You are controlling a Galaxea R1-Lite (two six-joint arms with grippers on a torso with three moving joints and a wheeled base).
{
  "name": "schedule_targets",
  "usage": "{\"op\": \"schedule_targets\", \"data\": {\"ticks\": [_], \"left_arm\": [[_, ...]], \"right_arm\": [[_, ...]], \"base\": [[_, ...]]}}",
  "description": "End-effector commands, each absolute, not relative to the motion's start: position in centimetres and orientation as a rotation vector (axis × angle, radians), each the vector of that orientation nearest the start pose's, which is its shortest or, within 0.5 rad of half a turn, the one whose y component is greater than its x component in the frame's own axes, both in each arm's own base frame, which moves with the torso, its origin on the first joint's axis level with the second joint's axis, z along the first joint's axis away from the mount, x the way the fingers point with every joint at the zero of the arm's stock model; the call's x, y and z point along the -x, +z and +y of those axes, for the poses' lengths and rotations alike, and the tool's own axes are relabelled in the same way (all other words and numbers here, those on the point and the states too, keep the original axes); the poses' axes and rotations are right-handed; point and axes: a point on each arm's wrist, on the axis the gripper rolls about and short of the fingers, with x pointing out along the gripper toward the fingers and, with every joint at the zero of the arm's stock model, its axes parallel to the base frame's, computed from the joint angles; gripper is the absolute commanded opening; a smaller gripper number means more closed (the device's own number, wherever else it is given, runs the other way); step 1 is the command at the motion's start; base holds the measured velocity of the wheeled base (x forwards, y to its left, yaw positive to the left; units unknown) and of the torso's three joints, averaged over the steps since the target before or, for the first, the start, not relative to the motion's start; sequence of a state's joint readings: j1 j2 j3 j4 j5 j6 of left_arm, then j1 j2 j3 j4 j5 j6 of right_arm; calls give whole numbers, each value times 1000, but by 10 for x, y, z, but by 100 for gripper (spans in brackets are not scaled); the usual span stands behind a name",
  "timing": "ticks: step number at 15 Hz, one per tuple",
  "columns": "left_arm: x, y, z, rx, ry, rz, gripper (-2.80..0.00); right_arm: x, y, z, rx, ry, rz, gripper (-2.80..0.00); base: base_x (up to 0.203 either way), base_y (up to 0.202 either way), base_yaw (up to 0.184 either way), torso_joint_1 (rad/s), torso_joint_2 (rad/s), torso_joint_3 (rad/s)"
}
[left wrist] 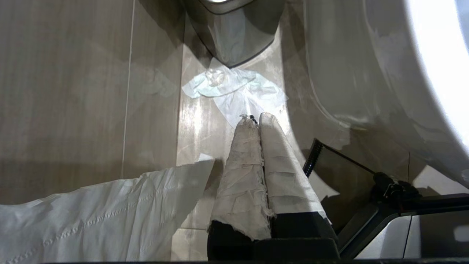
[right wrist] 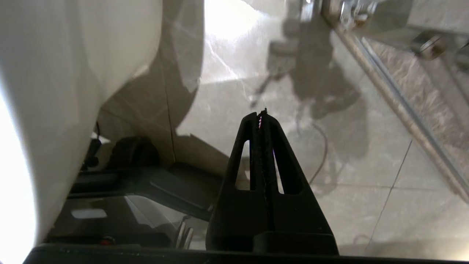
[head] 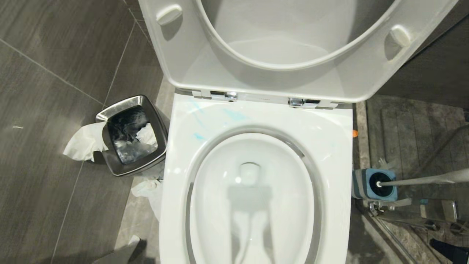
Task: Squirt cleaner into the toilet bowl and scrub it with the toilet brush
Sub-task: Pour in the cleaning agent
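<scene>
Standing in holder, brush (head: 421,180) away from R gripper (right wrist: 261,116).

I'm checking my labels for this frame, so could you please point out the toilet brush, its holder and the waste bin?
toilet brush (head: 421,180): head view, on the slim pale handle.
holder (head: 361,183): head view, on its blue-grey side wall.
waste bin (head: 121,106): head view, on the steel rim.

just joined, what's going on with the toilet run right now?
Nothing is being handled at this moment. The toilet bowl is open with seat and lid up, and blue streaks show on its rim. The toilet brush sits in its holder on the floor to the robot's right. The left gripper and right gripper are both shut and empty, low beside the toilet. A steel bin with paper stands on the left.
</scene>
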State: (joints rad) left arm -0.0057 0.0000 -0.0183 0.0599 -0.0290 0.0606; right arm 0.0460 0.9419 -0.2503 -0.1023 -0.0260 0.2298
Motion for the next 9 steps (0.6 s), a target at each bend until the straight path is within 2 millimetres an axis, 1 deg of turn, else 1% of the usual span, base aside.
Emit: {"op": "schedule_targets", "data": {"ticks": [1, 3, 5, 7, 9], "left_arm": [[24, 74, -1, -62, -40, 43, -280], [24, 74, -1, -49, -36, 42, -280], [24, 74, 0, -30, -31, 42, -280], [24, 74, 0, -26, -31, 43, -280], [24, 74, 0, -26, -31, 43, -280]], "right_arm": [[-89, 129, 4, -212, -51, 599, -280], [-91, 128, 4, -243, -34, 615, -280], [-101, 124, 5, -244, -45, 660, -280], [-119, 121, 5, -235, -62, 639, -280], [-144, 110, 5, -227, -86, 627, -280]], "base": [[0, 0, 0, 8, 2, -193], [0, 0, 0, 3, 1, -84], [0, 0, 0, 3, 1, -18], [0, 0, 0, 0, 0, 0], [0, 0, 0, 0, 0, 0]]}}
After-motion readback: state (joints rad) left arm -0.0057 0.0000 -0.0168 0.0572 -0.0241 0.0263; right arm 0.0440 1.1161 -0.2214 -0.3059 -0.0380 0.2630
